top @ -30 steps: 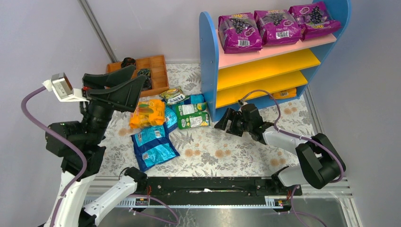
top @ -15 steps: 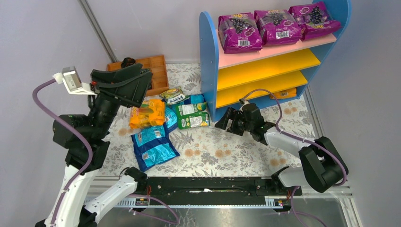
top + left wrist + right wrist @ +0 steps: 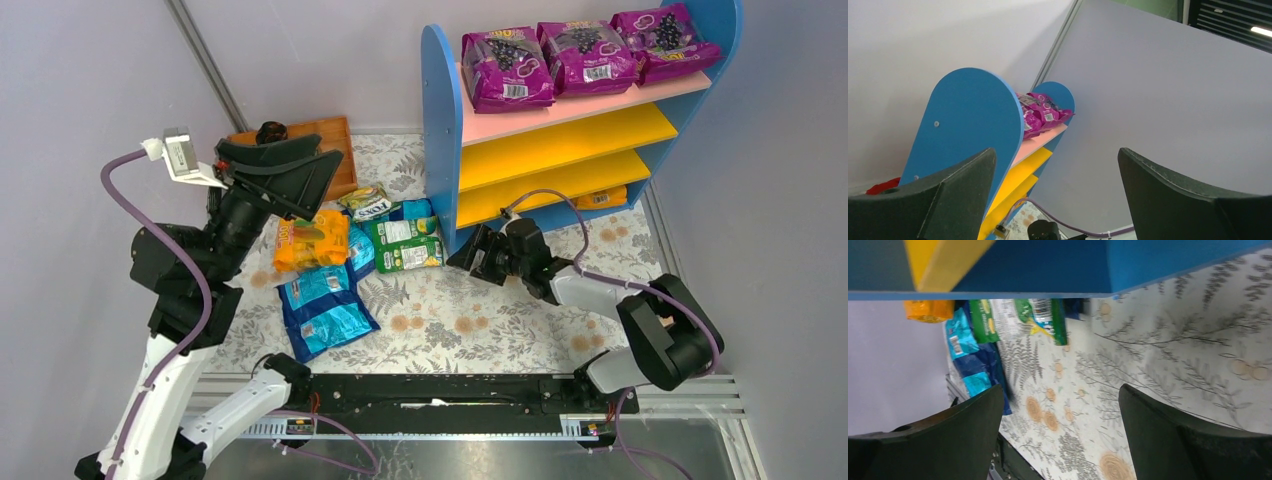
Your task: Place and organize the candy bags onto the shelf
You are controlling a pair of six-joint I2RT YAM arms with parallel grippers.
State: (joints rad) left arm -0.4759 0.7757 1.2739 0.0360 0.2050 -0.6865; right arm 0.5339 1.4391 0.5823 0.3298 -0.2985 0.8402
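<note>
Several candy bags lie in a heap on the floral mat left of the shelf (image 3: 445,120): an orange one (image 3: 312,240), a blue one (image 3: 325,310) and green ones (image 3: 405,245). One more orange bag (image 3: 603,197) lies under the lowest yellow board. My left gripper (image 3: 322,185) hangs open and empty above the heap's far left edge, pointing at the shelf (image 3: 968,120). My right gripper (image 3: 466,255) is low on the mat beside the shelf's left panel (image 3: 1048,265), open and empty, facing the green bags (image 3: 1043,315) and blue bag (image 3: 973,365).
Three purple grape-print bags (image 3: 585,55) fill the pink top board. An orange compartmented tray (image 3: 335,140) sits behind the heap, partly hidden by my left gripper. Grey walls close in on both sides, and a black rail (image 3: 440,390) runs along the near edge.
My left arm has swung right and forward, bringing its open gripper over the heap's edge. The right gripper has edged slightly left along the mat. No bag has moved.
</note>
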